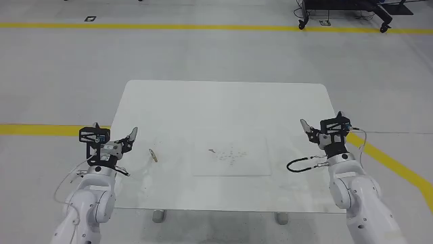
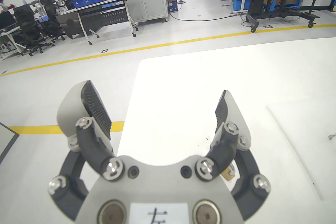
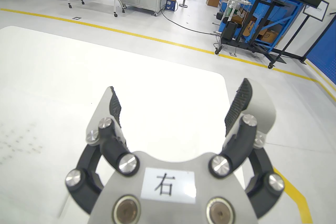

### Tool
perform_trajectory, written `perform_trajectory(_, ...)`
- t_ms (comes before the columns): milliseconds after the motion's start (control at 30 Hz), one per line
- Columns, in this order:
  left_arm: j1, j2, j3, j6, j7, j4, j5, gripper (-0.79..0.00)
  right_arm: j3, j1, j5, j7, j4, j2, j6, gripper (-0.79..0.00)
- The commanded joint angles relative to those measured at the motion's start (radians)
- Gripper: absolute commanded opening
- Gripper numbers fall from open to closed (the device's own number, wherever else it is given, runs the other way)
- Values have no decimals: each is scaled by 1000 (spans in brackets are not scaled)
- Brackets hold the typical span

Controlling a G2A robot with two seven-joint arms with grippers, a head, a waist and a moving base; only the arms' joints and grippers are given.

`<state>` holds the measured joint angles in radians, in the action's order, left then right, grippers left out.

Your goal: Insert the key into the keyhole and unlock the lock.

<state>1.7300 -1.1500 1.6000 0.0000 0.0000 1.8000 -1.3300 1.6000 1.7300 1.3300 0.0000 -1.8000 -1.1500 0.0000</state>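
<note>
left tool (image 2: 156,99): fingers spread wide, holding nothing, at the bench's (image 1: 223,102) left edge toward the near corner
right tool (image 3: 178,93): also wide and holding nothing, at the right edge
lock (image 1: 153,154): small brass piece flat on the bench, near the left edge, just beside the left tool, not touched
key (image 2: 332,136): small metal bit on the pale mat (image 1: 250,166) mid-bench toward the near edge, well apart from the lock

Jaws wide apart on left end effector (image 2: 157,93) and right end effector (image 3: 178,86) alike.
</note>
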Motion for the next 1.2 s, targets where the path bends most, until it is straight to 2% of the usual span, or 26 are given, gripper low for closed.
perform_trajectory(0, 0, 0, 0, 0, 0, 0, 0, -1, 0, 0, 0, 0, 0, 0, 0, 0)
perform_trajectory(33, 0, 0, 0, 0, 0, 0, 0, 0, -5, -1, 4, 2, 0, 0, -9, 0)
perform_trajectory(67, 0, 0, 0, 0, 0, 0, 0, 0, -46, -29, 55, 28, 13, 1, -65, 0)
perform_trajectory(167, 0, 0, 0, 0, 0, 0, 0, 0, -170, -148, 106, 90, 77, -8, -129, 0)
perform_trajectory(300, 0, 0, 0, 0, 0, 0, 0, 0, -321, -282, 179, 127, 179, -26, -171, 0)
perform_trajectory(367, 0, 0, 0, 0, 0, 0, 0, 0, -406, -352, 151, 123, 252, -44, -200, 0)
perform_trajectory(467, 0, 0, 0, 0, 0, 0, 0, 0, -471, -423, 71, 109, 338, -63, -255, 0)
perform_trajectory(1000, 0, 0, 0, 0, 0, 0, 0, 0, -491, -434, 79, 119, 350, -65, -286, 0)
perform_trajectory(1100, 0, 0, 0, 0, 0, 0, 0, 0, -555, -493, 92, 83, 390, -73, -429, 0)
perform_trajectory(1167, 0, 0, 0, 0, 0, 0, 0, 0, -599, -557, 30, -21, 476, -80, -652, 0)
